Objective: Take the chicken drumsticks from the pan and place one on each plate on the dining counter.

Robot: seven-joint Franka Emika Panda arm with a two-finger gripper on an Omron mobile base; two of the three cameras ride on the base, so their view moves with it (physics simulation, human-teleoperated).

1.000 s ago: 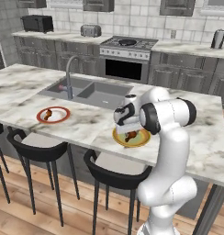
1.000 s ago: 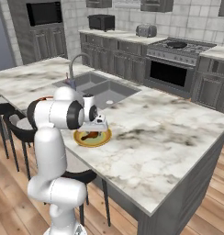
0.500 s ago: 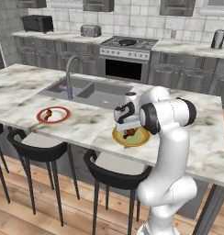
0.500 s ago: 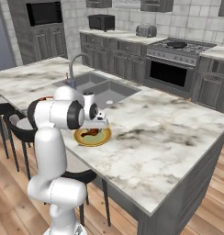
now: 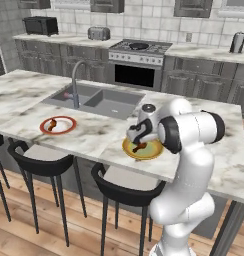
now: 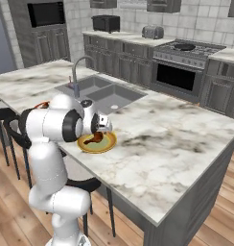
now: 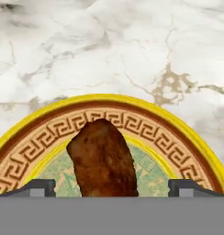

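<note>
1. My jaws stand spread wide, one fingertip on each side of a drumstick with a clear gap on both sides; nothing is pinched.
2. That drumstick lies on the yellow plate, whose rim carries a brown key pattern around a greenish centre.
3. The yellow plate sits near the front edge of the worktop, a long white island top with grey and brownish veins.
4. The second drumstick lies on the red-rimmed plate, well apart to my left on the same worktop, also near the front edge.
5. A steel sink with two basins is let into the worktop behind the plates, with a curved faucet at its near side.
6. Dark stools stand along the front of the island on a wooden floor.
7. Against the tiled back wall runs a second counter with dark grey cabinets, a stove and a black pan on one burner.
8. A toaster and a microwave stand on that back counter to the left of the stove, and a kettle to its right.
</note>
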